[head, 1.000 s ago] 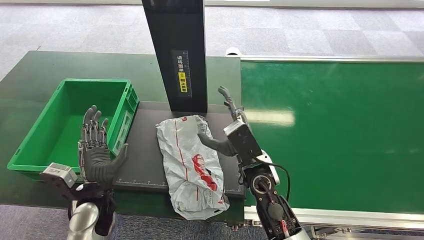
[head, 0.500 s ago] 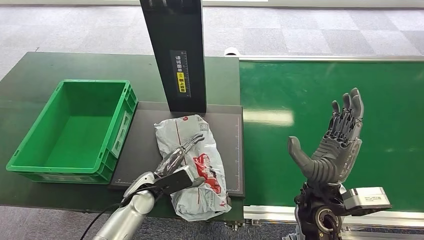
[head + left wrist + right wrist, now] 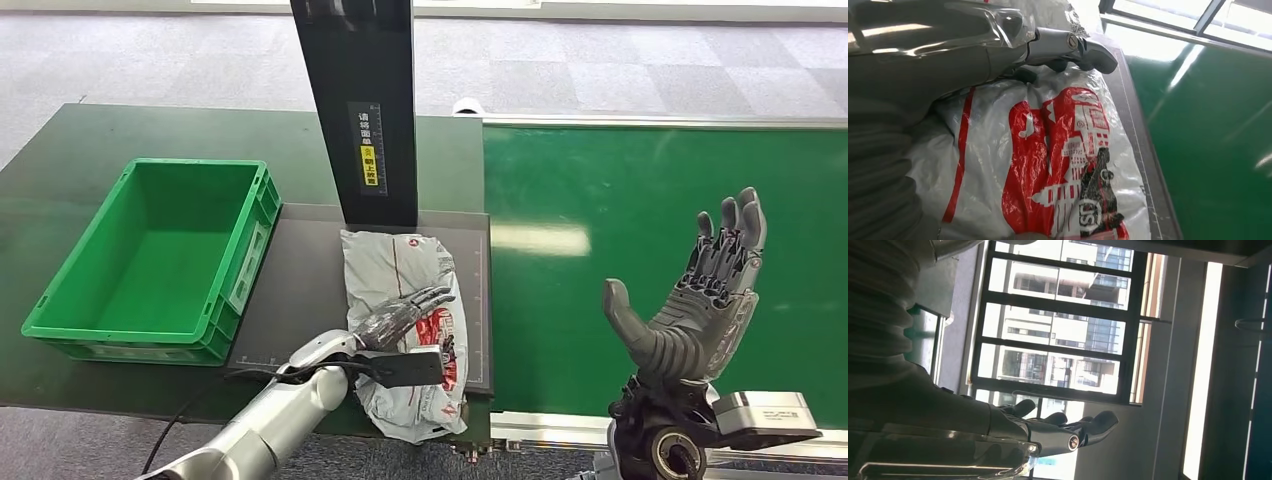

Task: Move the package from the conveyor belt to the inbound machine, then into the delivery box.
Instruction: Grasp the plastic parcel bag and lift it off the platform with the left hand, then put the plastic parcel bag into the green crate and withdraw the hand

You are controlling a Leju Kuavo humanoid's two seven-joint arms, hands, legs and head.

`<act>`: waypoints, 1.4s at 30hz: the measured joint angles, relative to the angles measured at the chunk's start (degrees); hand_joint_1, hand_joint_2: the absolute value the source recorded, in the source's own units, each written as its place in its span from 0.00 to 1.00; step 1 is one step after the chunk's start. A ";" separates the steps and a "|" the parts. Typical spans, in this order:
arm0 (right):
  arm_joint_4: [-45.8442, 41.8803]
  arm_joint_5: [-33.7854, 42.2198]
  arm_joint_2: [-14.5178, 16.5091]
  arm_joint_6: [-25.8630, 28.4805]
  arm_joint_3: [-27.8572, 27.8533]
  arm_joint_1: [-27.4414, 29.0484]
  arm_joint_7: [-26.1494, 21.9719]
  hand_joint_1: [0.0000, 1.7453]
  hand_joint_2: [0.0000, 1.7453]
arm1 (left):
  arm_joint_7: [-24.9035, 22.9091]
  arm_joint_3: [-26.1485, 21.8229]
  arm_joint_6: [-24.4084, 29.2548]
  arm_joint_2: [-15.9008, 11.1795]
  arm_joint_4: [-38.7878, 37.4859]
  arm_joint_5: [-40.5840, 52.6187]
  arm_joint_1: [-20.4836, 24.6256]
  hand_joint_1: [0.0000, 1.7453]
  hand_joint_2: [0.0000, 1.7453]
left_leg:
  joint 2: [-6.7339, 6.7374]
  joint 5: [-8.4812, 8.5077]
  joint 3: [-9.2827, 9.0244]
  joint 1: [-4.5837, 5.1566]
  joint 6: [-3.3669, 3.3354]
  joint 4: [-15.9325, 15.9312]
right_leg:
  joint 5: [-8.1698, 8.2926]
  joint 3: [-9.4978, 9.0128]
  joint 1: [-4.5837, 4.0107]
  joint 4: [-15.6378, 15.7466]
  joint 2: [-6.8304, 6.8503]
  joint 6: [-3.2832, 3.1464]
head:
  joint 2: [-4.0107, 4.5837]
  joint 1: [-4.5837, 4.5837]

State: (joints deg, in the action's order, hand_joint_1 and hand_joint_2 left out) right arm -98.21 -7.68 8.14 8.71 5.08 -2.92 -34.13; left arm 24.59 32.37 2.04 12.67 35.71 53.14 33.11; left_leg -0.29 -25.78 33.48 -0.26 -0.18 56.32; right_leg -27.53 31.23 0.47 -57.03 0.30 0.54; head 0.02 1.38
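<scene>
At the far left the green delivery box [image 3: 150, 262] stands on the dark table [image 3: 60, 190], well apart from the fingers of both hands. Next to it, the package [image 3: 405, 290], a white bag with red print, lies on the black plate of the inbound machine [image 3: 300, 290], in front of its black column [image 3: 362, 110]. The left hand [image 3: 395, 325] rests on top of the package, its fingers [image 3: 1068, 47] stretched flat along the bag and not closed around it. On the right, the right hand [image 3: 695, 300] is raised above the green conveyor belt [image 3: 620, 190], palm open, its fingers [image 3: 1083, 430] spread wide and holding nothing.
</scene>
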 joint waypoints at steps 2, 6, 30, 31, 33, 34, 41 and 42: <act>-0.16 -0.03 0.11 0.18 -0.26 0.32 -0.01 0.00 1.00 | -0.24 1.00 1.45 0.40 -1.11 0.53 0.46 1.00 1.00 | -0.07 -0.01 -0.15 0.02 -0.01 -0.01 | -0.05 -0.13 0.03 0.01 0.04 0.05 | 0.00 -0.01; -0.50 -0.04 0.33 0.27 -0.51 0.84 -0.01 0.00 1.00 | -0.24 1.78 2.82 0.74 -2.46 0.54 1.03 1.00 1.00 | -0.06 0.05 -0.24 0.04 -0.06 -0.01 | 0.02 -0.24 0.04 0.01 0.04 0.04 | 0.00 -0.01; -1.32 -0.55 0.43 0.57 -1.57 2.36 -0.02 0.00 1.00 | 1.41 0.33 12.45 0.18 1.06 -5.09 -0.30 1.00 1.00 | 0.03 0.05 -0.11 0.05 -0.05 -0.01 | 0.08 -0.06 0.02 -0.02 -0.04 0.01 | 0.00 0.00; -1.48 -0.69 0.43 0.71 -1.68 2.62 -0.02 0.00 1.00 | 1.24 -0.19 15.28 -0.30 3.80 -5.10 -1.14 1.00 1.00 | 0.03 0.06 -0.07 0.05 -0.05 -0.01 | 0.08 -0.02 0.02 -0.03 -0.04 0.01 | 0.00 -0.01; -1.89 -1.07 0.45 1.09 -1.99 3.38 -0.02 0.00 1.00 | 0.25 -1.55 20.43 -1.80 12.85 -4.92 -3.16 1.00 1.00 | 0.03 0.06 0.03 0.04 -0.04 -0.01 | 0.08 0.08 0.00 -0.05 -0.04 0.01 | 0.00 0.00; -2.07 -1.30 0.49 1.30 -2.14 3.85 -0.04 0.00 1.00 | -0.35 -2.39 22.66 -2.70 18.70 -4.19 -4.16 1.00 1.00 | 0.04 0.06 0.09 0.04 -0.04 -0.01 | 0.08 0.13 -0.01 -0.06 -0.05 0.01 | 0.00 0.00; -2.39 -1.26 0.75 4.07 -2.91 6.53 -1.46 0.00 1.00 | -1.95 -6.85 37.83 -8.16 54.95 6.00 -9.92 1.00 1.00 | 0.12 -0.04 0.26 0.02 0.07 -0.01 | -0.06 0.33 -0.03 -0.05 -0.12 -0.07 | 0.00 0.01; -2.40 -1.22 0.78 4.23 -2.96 6.69 -1.51 0.00 1.00 | -2.14 -7.15 37.90 -8.56 58.03 6.06 -10.57 1.00 1.00 | 0.13 -0.05 0.27 0.02 0.08 -0.02 | -0.07 0.34 -0.03 -0.05 -0.12 -0.07 | 0.00 0.01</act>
State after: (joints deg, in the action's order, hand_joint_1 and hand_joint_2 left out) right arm -100.61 -8.90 8.92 12.94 2.12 3.77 -35.64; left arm 22.46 25.22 39.94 4.11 93.74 59.20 22.53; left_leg -0.16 -25.84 33.74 -0.24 -0.10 56.31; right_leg -27.60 31.57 0.44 -57.08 0.18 0.46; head 0.02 1.39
